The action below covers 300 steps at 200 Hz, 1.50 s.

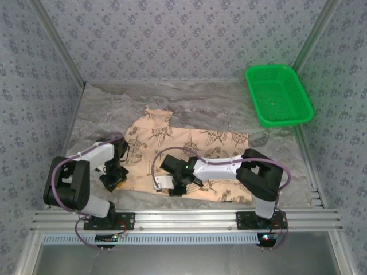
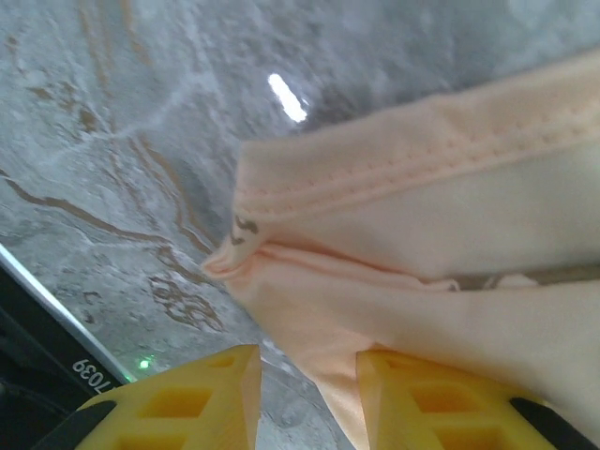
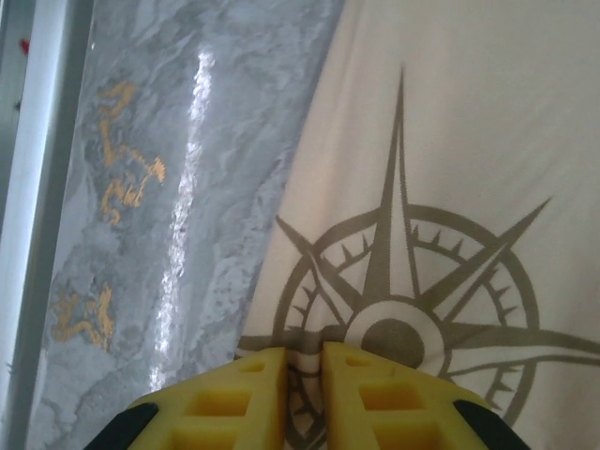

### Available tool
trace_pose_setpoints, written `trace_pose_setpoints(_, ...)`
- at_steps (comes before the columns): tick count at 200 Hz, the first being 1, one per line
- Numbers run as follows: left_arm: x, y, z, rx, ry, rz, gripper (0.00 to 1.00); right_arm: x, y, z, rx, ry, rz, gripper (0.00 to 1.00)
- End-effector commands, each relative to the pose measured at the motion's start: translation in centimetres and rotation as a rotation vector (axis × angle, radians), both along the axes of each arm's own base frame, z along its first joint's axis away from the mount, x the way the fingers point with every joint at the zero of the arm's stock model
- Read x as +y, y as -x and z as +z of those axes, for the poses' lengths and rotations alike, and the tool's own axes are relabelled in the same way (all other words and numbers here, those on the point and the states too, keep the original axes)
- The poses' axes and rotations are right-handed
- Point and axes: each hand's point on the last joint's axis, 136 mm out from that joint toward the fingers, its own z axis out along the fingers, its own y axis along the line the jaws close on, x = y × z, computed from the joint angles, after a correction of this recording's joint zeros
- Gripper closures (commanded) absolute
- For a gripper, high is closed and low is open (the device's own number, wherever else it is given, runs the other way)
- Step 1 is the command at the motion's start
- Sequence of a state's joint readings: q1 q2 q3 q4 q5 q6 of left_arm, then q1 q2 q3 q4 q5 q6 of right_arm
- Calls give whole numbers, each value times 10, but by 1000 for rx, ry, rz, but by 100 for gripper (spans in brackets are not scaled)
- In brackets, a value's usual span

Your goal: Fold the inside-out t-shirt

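The t-shirt [image 1: 172, 134] stretches sideways across both arms. The left gripper [image 2: 309, 361] straddles its corner, fingers apart. The right gripper [image 3: 303, 354] pinches the near edge.

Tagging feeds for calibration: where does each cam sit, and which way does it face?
Top external: above and behind the bases, looking down and forward at table, t-shirt, green basket; left arm and right arm show.
Left wrist: on the left wrist, facing down at the stitched hem; left pincer at bottom.
Right wrist: on the right wrist, facing down at a compass print; right pincer at bottom.
Shared: all see t-shirt on marble table.
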<state>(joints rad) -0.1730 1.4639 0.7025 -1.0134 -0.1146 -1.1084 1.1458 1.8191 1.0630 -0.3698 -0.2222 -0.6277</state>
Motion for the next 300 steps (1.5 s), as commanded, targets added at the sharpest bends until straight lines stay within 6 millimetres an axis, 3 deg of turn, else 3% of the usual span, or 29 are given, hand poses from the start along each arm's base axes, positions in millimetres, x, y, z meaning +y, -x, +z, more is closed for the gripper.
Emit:
trace_pose_setpoints(1, 24, 4, -1, -5, -79, 32, 66, -95, 27, -48, 49, 386, 169, 81)
trace_pose_setpoints(27, 24, 6, 4, -12, -22, 31, 63, -97, 28, -38, 79, 347, 158, 77)
trace_pose_setpoints(44, 10, -2, 15, -34, 64, -4, 60, -77, 25, -16, 106, 239, 97, 71)
trace_pose_setpoints(57, 6, -12, 32, -75, 90, -33, 58, -49, 15, 19, 139, 92, -25, 65)
trace_pose_setpoints(70, 1, -29, 55, -164, 110, -86, 56, -16, -7, 70, 167, -150, -177, 58)
trace_pose_setpoints(84, -3, -55, 83, -287, 129, -154, 54, -9, -42, 123, 178, -382, -351, 51)
trace_pose_setpoints(97, -9, -88, 110, -421, 154, -252, 48, -25, -84, 161, 131, -539, -506, 49)
trace_pose_setpoints(107, -22, -115, 129, -535, 207, -332, 34, -49, -118, 184, 50, -614, -653, 46)
trace_pose_setpoints(127, -49, -167, 163, -725, 279, -487, 27, -112, -175, 210, -104, -610, -973, 45)
trace_pose_setpoints(141, -66, -200, 182, -808, 298, -619, 25, -154, -197, 222, -180, -522, -1112, 33)
trace_pose_setpoints(152, -75, -225, 193, -848, 297, -704, 25, -179, -212, 222, -227, -441, -1166, 32)
trace_pose_setpoints(170, -86, -263, 192, -861, 290, -806, 24, -221, -234, 215, -234, -345, -1308, 32)
trace_pose_setpoints(186, -93, -294, 172, -809, 299, -876, 24, -266, -255, 205, -159, -346, -1522, 34)
trace_pose_setpoints(203, -93, -320, 147, -737, 291, -909, 25, -305, -263, 191, -45, -352, -1695, 38)
trace_pose_setpoints(239, -114, -360, 96, -635, 409, -961, 26, -340, -266, 155, 19, -270, -1789, 38)
trace_pose_setpoints(263, -124, -381, 78, -609, 464, -964, 27, -352, -265, 123, 75, -162, -1810, 40)
trace_pose_setpoints(300, -145, -394, 55, -596, 586, -978, 28, -366, -255, 73, 157, 65, -1754, 42)
